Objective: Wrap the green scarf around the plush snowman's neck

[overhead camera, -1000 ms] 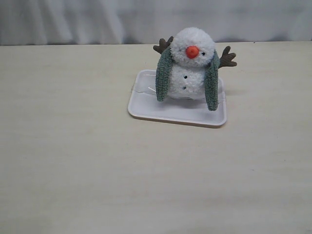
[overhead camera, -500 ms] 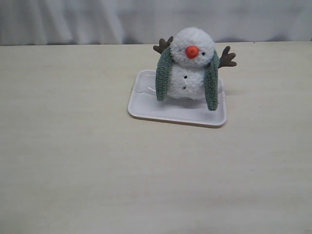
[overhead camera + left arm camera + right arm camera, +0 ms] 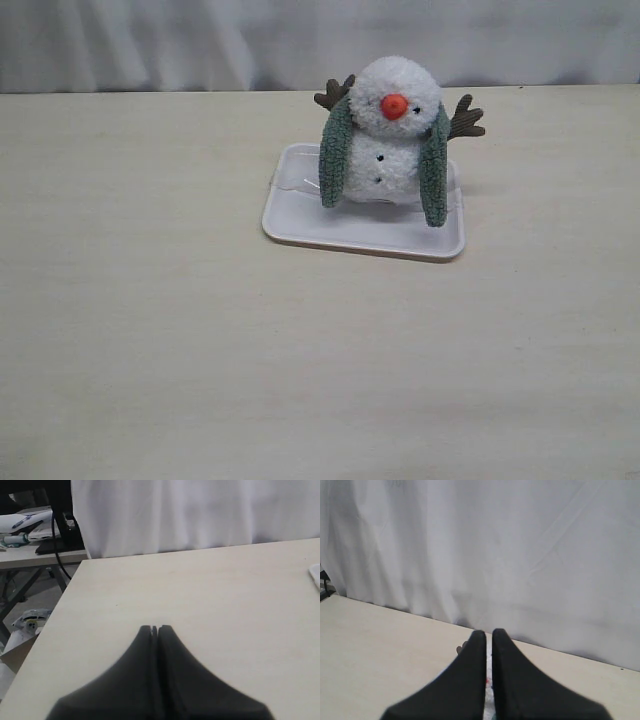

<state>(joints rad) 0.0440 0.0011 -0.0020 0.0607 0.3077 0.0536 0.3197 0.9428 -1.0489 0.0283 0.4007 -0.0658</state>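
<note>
Upper centre of the exterior view: the plush snowman [image 3: 388, 165] sits upright on a shallow white tray [image 3: 300, 218], on the pale desk [image 3: 200, 330]. The green scarf [image 3: 335, 152] runs behind the snowman's neck [image 3: 386, 131]. Both ends hang down the front, one on each side of the body. They are well apart and not crossed. The end toward the picture's right hangs a little lower, with its tip over the tray floor.

Neither arm shows in the exterior view.
- Left end effector [image 3: 154, 628]: fingers pressed together, nothing between them. It hangs above bare desk, with a sliver of the tray's corner at the far right edge of its wrist view.
- Right end effector [image 3: 489, 632]: fingers drawn together with only a thin slit between them, holding nothing. It points at the white curtain [image 3: 530, 555]. A scrap of brown beside the fingers is probably a twig arm, but too little shows to be sure.

My reading: the scarf is draped but not wrapped, and the crossing step has not begun. Next, one end effector would need to spread, come down to a hanging end and pinch it near the tip. It would then carry that end across the front, under the orange nose. The toy looks light, so a sideways pull could tip it or drag it off the tray.
</note>
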